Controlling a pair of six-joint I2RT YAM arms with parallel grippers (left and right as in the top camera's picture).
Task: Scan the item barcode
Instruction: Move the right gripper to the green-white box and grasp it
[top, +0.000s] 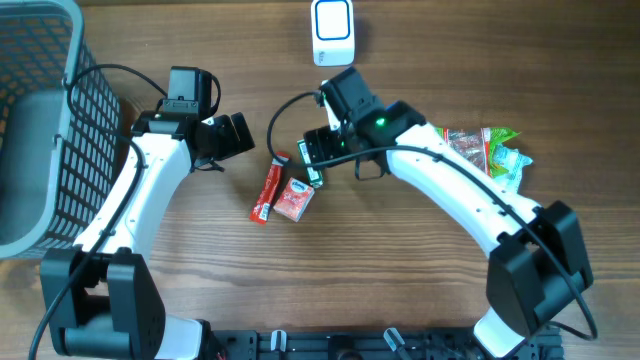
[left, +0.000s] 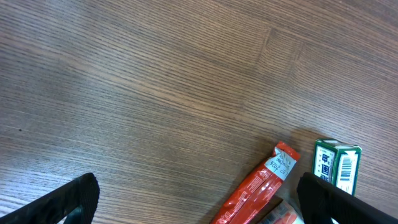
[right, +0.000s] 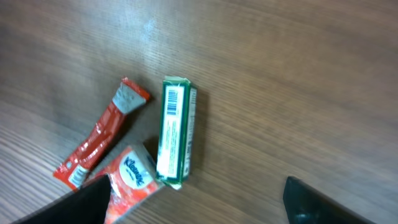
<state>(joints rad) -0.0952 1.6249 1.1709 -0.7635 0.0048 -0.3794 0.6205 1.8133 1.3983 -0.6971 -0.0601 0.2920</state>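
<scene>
Green box (right: 175, 130): red sachet (right: 99, 144) + tissue pk (right: 132, 174) close on one side, bare tbl (right: 298, 93) on other.

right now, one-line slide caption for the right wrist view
Open right gripper above a green box lying barcode-up on the wooden table, beside a Kleenex pack and a red sachet.

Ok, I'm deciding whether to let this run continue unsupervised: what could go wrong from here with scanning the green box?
1. The green box lies flat against the Kleenex pack, with the red stick packet close by; the open right gripper coming down might pinch or shove a neighbour.
2. Its barcode faces up; fingers closing over that face could cover it.
3. The scanner sits apart from the box, so a loose grip may slip on the way.
</scene>
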